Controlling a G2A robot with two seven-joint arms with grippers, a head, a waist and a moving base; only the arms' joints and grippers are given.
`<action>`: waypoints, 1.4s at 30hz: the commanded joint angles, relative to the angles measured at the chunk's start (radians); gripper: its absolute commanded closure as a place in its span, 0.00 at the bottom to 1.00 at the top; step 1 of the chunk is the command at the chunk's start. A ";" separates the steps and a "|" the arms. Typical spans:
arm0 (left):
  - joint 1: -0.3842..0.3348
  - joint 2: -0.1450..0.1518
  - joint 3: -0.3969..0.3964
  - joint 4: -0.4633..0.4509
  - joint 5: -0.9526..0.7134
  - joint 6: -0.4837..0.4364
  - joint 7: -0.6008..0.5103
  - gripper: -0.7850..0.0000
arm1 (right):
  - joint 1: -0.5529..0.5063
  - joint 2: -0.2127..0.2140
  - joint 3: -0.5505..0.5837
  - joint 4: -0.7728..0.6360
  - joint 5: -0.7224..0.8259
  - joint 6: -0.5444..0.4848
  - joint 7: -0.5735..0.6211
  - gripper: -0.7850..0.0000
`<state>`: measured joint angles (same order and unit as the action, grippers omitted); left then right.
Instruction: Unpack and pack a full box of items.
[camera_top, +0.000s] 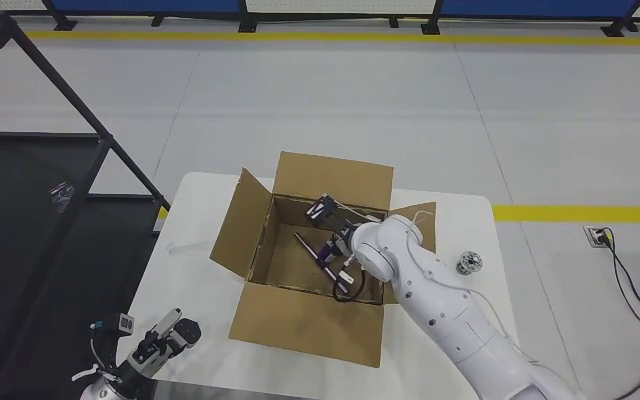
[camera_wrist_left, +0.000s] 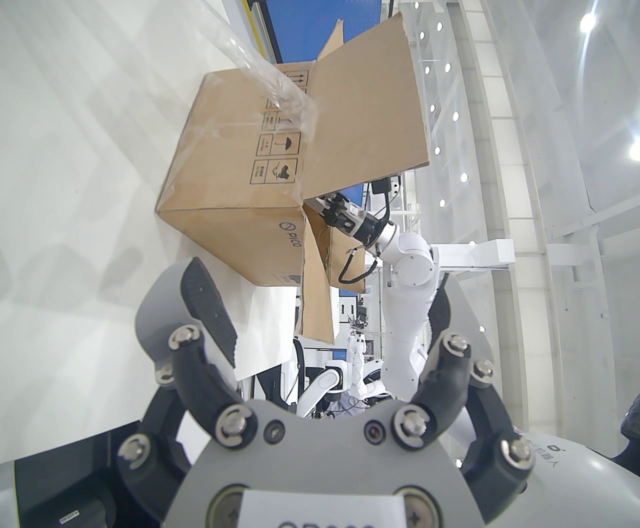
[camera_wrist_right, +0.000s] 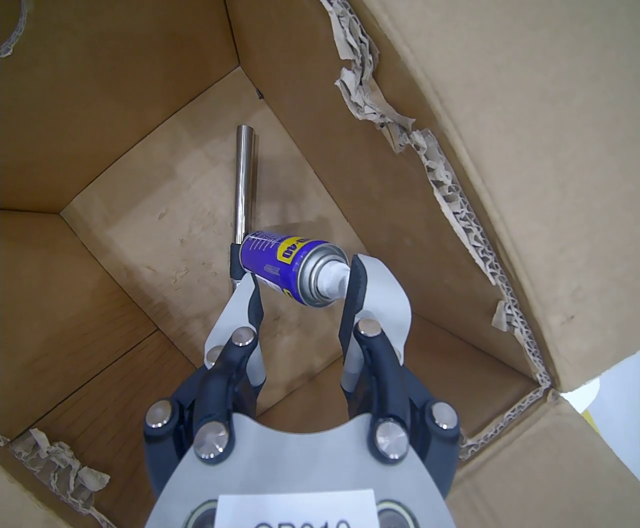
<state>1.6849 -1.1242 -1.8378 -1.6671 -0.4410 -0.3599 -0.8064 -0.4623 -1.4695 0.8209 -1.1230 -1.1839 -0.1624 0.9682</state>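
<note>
The left gripper (camera_top: 170, 335) (camera_wrist_left: 320, 295) sits at the near left corner of the white table (camera_top: 200, 215). Its fingers (camera_wrist_left: 207, 305) are spread wide with nothing between them, and it is well apart from the brown cardboard box (camera_top: 300, 322) (camera_wrist_left: 225, 165) (camera_wrist_right: 125, 75).

The box stands in the middle of the table with all its flaps folded outward. The torn corrugated edges of the flaps show in the right wrist view.

The right arm reaches over the box's right side, and the right gripper (camera_top: 335, 255) (camera_wrist_left: 332, 210) (camera_wrist_right: 300, 272) is down inside the box. It is part open over a blue and yellow spray can (camera_wrist_right: 285, 265) with a silver top, not gripping it. One fingertip is toward the can's base and the other is toward its white nozzle. The can is tilted and loose in the box.

A shiny steel rod (camera_wrist_right: 244, 185) lies flat on the floor beneath the can, and its far end points toward a corner of the box.

A clear plastic film (camera_wrist_left: 280, 95) lies on the table left of the box. A small round silver and black object (camera_top: 468, 262) rests on the table to the right of the box, apart from it.
</note>
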 joint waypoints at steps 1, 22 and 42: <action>0.000 0.000 0.000 0.000 0.000 0.000 0.000 0.00 | -0.005 0.001 0.007 -0.005 0.001 -0.004 -0.002 0.55; 0.000 0.000 0.000 0.000 0.000 0.000 0.000 0.00 | -0.176 0.079 0.312 -0.444 -0.117 0.025 0.065 0.20; 0.000 0.000 0.000 0.000 0.000 0.000 0.000 0.00 | -0.422 0.153 0.827 -0.456 -0.310 0.228 0.340 0.00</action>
<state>1.6849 -1.1242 -1.8378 -1.6671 -0.4410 -0.3599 -0.8064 -0.8845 -1.3172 1.6407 -1.6253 -1.5070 0.0647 1.3170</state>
